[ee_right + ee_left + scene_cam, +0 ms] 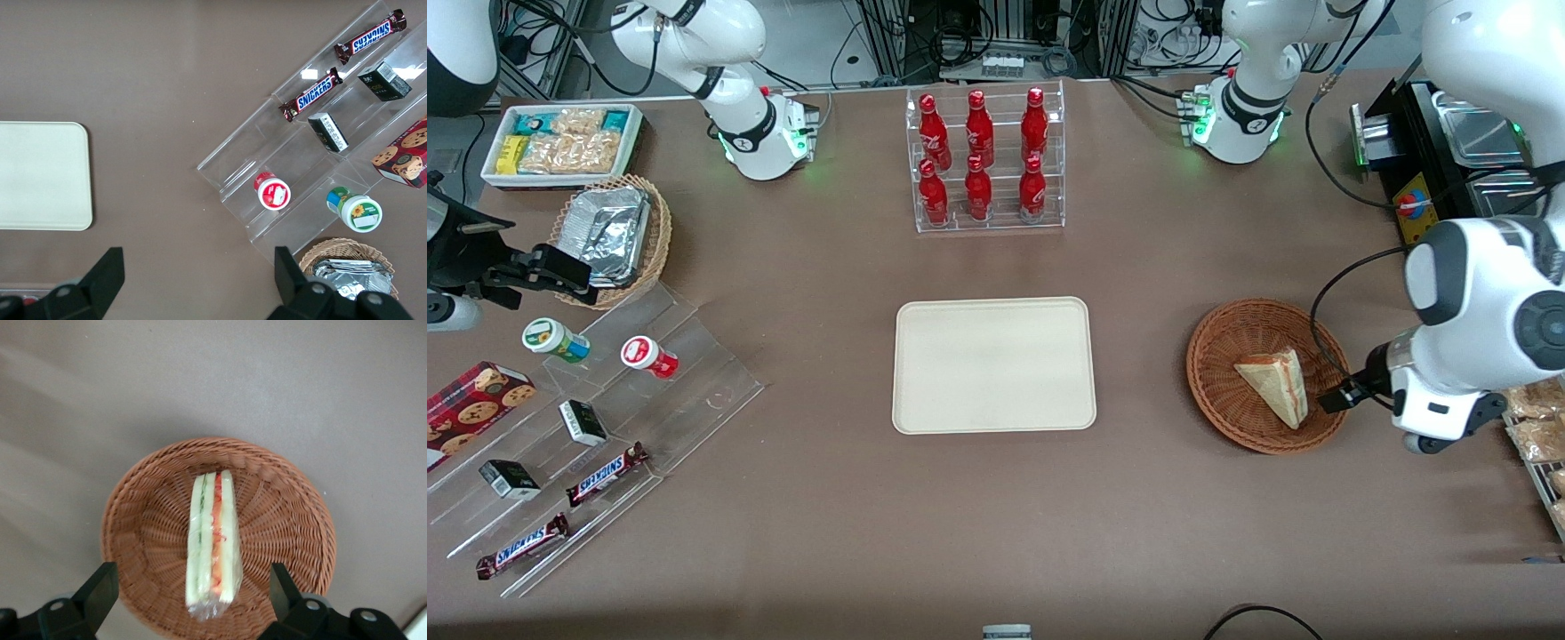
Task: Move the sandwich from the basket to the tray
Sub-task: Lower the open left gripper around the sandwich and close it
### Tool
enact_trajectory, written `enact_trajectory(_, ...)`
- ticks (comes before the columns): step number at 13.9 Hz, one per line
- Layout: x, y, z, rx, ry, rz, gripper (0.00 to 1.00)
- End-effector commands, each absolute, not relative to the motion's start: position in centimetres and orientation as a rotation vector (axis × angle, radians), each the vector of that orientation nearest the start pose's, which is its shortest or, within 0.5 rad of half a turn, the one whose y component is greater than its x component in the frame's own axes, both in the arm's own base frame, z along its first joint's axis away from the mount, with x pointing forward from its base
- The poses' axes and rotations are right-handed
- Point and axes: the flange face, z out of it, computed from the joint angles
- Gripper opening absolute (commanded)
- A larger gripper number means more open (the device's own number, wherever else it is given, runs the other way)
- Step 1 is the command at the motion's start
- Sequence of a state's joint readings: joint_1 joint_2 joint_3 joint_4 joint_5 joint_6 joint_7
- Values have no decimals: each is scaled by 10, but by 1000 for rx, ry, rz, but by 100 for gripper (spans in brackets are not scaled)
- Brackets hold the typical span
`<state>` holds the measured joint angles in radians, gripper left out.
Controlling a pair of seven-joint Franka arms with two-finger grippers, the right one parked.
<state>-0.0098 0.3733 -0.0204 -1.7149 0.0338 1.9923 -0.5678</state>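
1. Brown bench (783,533) fills the scene, lab cabling and frames at its back edge. Landmark for all places: the tray (994,365), flat, cream, mid-bench, nothing on it.
2. Basket (1266,374), reddish-brown wicker, sits well apart from the tray, toward the working arm's end of the bench.
3. Sandwich (1275,383) lies in the basket, wrapped in clear film, not touching the tray. Wrist view shows its cut edge up: pale bread, green and red filling (213,543).
4. Gripper (193,593) hovers above the basket edge, still farther from the tray than the basket's middle. Fingers (100,590) spread wide, holding nothing; the sandwich sits between them in the wrist view but is clearly lower down, no contact.
5. Step in hand, as judged: approach/pre-grasp. Pick not yet made, transfer not begun.
6. Next move calls for: descend into the basket, keep the fingers straddling the wedge across its thin bread faces, close, lift clear of the wicker rim, carry toward the tray, lower, release.
7. Risk, judged: slippery film and soft bread, so too hard a squeeze may crush it and too light may drop it; finger could catch the basket rim.
8. Also there: rack of red bottles (984,160) farther from the front camera than the tray; snack display (560,444) toward the parked arm's end.
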Motion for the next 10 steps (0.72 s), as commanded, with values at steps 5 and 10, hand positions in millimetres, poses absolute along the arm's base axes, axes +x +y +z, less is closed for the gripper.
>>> enact_trajectory(5,558,-23,312,-2996,-895,-49,100)
enact_trajectory(10,551,-24,306,-2982,-1038,-122,100)
